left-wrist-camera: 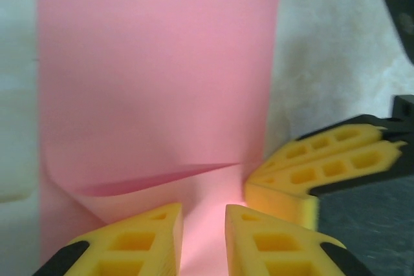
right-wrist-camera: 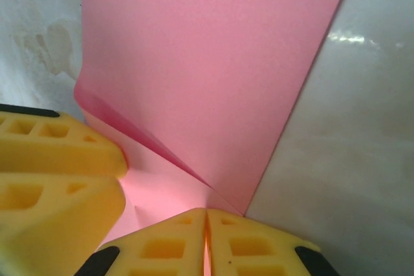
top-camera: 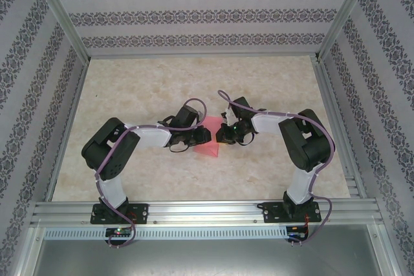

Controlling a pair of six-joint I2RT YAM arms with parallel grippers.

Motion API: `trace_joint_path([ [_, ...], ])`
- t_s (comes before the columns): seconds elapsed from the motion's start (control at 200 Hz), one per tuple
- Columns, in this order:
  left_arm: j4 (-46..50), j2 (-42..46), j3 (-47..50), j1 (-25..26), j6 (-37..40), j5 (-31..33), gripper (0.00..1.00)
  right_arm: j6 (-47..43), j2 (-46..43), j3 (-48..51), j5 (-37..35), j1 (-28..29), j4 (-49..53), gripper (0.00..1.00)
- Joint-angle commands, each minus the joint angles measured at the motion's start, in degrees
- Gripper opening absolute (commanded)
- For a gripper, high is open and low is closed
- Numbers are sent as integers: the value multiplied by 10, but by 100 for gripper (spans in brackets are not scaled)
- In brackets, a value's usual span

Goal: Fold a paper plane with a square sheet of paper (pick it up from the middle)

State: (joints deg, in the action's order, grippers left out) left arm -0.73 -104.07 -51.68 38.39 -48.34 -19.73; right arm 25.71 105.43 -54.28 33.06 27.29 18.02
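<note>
Right tool (right-wrist-camera: 207, 219) tight on square sheet of paper (right-wrist-camera: 213, 63), left tool (left-wrist-camera: 204, 221) slightly agape: wrist detail, indistinct overhead.

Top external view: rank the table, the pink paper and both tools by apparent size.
1. table
2. left tool and right tool: alike, not ranked
3. pink paper: smallest showing, though the tools partly cover it

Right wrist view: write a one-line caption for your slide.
The right jaws pinch the right side of the creased paper.
</note>
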Motion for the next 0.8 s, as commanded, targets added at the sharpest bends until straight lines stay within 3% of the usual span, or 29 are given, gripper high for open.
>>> trace_joint_path([
  [0.0, 51, -11, -7, 5, 0, 46, 25, -16, 24, 0, -43, 3, 18, 11],
  [0.799, 76, -9, -19, -36, -8, 87, 25, -44, 53, -1, -108, 6, 59, 10],
])
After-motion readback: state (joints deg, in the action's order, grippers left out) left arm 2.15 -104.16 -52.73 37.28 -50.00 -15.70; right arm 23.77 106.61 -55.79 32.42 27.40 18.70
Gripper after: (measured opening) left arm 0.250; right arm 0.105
